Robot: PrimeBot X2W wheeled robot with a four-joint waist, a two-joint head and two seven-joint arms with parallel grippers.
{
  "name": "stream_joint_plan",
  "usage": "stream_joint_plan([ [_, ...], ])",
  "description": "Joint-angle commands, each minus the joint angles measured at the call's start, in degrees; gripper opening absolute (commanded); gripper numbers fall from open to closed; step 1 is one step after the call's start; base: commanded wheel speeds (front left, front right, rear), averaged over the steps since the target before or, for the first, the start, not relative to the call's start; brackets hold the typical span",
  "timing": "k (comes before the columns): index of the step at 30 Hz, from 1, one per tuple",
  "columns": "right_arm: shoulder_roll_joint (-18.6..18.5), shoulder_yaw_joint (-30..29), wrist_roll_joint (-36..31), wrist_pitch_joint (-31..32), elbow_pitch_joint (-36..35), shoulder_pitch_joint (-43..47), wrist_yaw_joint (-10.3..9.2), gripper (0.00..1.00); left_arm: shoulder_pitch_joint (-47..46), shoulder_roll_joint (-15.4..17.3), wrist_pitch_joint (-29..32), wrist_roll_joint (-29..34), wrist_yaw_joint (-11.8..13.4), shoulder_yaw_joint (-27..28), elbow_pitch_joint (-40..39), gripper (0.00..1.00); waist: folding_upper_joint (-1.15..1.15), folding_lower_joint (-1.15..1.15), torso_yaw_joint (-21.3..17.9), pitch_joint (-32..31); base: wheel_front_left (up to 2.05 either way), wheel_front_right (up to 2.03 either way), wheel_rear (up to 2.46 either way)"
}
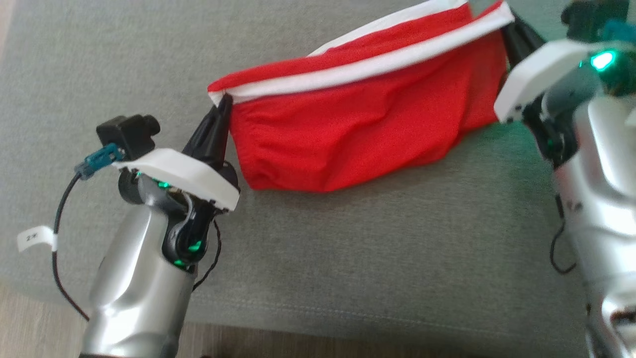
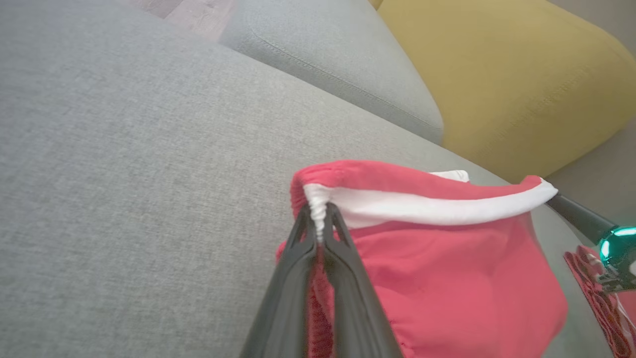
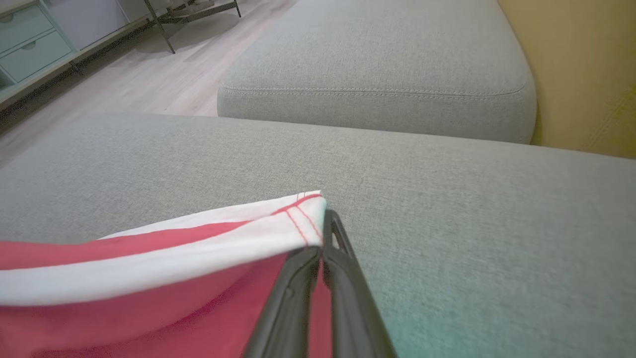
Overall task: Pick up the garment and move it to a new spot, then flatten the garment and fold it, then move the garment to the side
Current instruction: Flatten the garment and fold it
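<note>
Red garment (image 1: 348,134): white stripe ends pinched by left gripper (image 1: 223,107), right gripper (image 1: 513,31), over sofa cushion (image 1: 348,268). Step, likely: relocating. Next: lay flat, taut.

The red fabric garment with a white band (image 1: 348,134) spans left to right above the wide grey fabric sofa cushion (image 1: 348,268). Its left end is pinched in the left gripper (image 1: 224,102) and its farther right end in the right gripper (image 1: 512,30). Beyond lies a second grey fabric cushion (image 3: 377,64) with a yellow upholstered block (image 2: 516,74) beside it, and pale wooden floor (image 1: 30,323) runs along the near edge.
</note>
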Motion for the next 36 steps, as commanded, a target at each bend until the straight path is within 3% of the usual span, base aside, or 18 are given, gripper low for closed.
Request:
stream_joint_plan([
  [1, 0.05, 1.65, 0.70, -1.11, 0.88, -3.38, -0.05, 0.00, -2.35, 0.67, -1.56, -0.51, -0.61, 1.55, 0.11, 0.00, 0.00, 0.00, 1.78, 2.03, 0.00, 0.00, 0.00],
  [7, -0.31, 5.78, 1.69, -3.93, 9.89, -9.60, -0.05, 0.00, -5.69, -0.43, -3.49, -2.11, -1.66, 0.62, 6.32, 0.00, 0.00, 0.00, 2.63, 3.07, 0.00, 0.00, 0.00],
  [8, -0.33, 6.34, 1.97, -4.99, 10.95, -10.33, -0.05, 0.24, -6.03, -0.55, -3.72, -2.36, -1.80, 0.42, 7.24, 0.00, 0.00, 0.00, 2.64, 3.18, 0.00, 0.00, 0.00],
  [9, -0.28, 6.74, 2.31, -5.85, 12.15, -10.86, -0.05, 0.64, -6.30, -0.64, -3.96, -2.55, -1.94, 0.20, 8.08, 0.39, 0.00, 0.00, 2.63, 3.23, 0.00, 0.00, 0.00],
  [10, -0.16, 7.01, 2.74, -6.74, 13.24, -11.32, -0.05, 1.00, -6.52, -0.71, -4.34, -2.67, -2.06, 0.02, 8.79, 0.90, 0.00, 0.00, 2.58, 3.26, 0.00, 0.00, 0.00],
  [11, -0.06, 7.34, 3.00, -7.79, 14.19, -11.68, -0.05, 1.00, -6.64, -0.77, -4.78, -2.76, -2.16, -0.12, 9.43, 1.00, 0.00, 0.00, 2.52, 3.25, 0.00, 0.00, 0.00],
  [19, 0.81, 8.30, 5.22, -17.10, 17.33, -10.91, -0.05, 1.00, -5.40, 0.34, -10.59, -0.77, -1.60, -0.06, 10.95, 1.00, 0.00, 0.00, 1.30, 1.80, 0.00, 0.00, 0.00],
  [23, 0.85, 8.20, 5.60, -23.18, 15.62, -8.34, -0.05, 1.00, -3.47, 2.09, -13.89, 3.26, 0.85, 0.83, 7.69, 1.00, 0.00, 0.00, -0.05, 0.32, 0.00, 0.00, 0.00],
  [30, 1.52, 5.00, 2.13, -27.03, 6.31, 0.00, -0.05, 1.00, 1.71, 4.74, -14.75, 10.74, 5.23, 3.34, -1.93, 1.00, 0.00, 0.00, -3.30, -2.66, 0.00, 0.00, 0.00],
  [36, 3.51, 0.85, -2.60, -26.73, -4.87, 9.95, -0.05, 1.00, 5.39, 6.32, -14.77, 13.69, 6.81, 4.52, -6.58, 1.00, 0.00, 0.00, -5.53, -4.62, 0.00, 0.00, 0.00],
])
